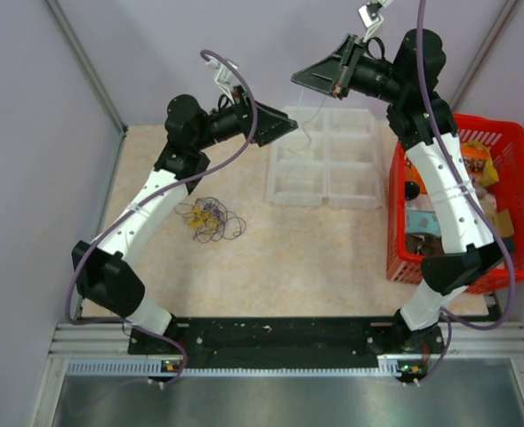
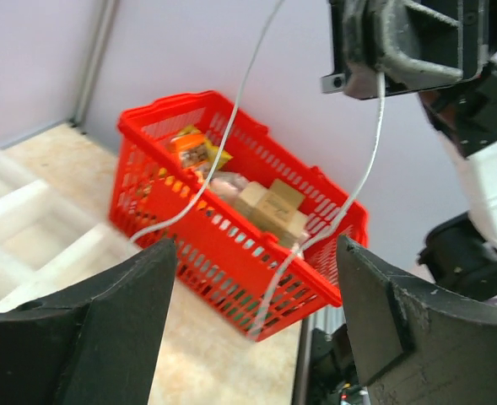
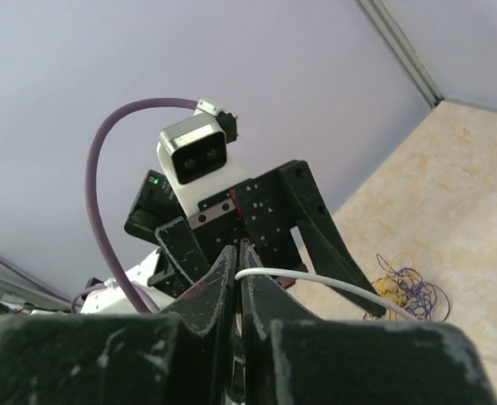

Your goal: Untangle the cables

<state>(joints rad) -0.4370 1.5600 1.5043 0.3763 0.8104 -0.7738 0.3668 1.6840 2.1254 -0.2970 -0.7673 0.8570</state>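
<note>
Far left on the table (image 1: 333,258), the cables (image 1: 210,219) lie as a small loopy dark and yellowish tangle, well apart from both grippers, nearer the left arm. Next, left gripper (image 1: 290,127) is raised over the left side of the clear tray (image 1: 350,182), pointing right, jaws spread wide and gripping nothing. Just ahead of it a white strand (image 2: 371,156) hangs, long axis roughly vertical, sagging into a loop that in the left wrist view falls across the gap between the left fingers (image 2: 130,287); can't tell if it's actually inside the jaws or farther off. Right gripper (image 1: 299,80) is higher, pointing left, pinched tight on the strand's top. Likely next move is a left-hand grab low on the strand: it lies straight ahead of the left jaws, below the right pinch. Can't tell whether the strand still joins the tangle.
</note>
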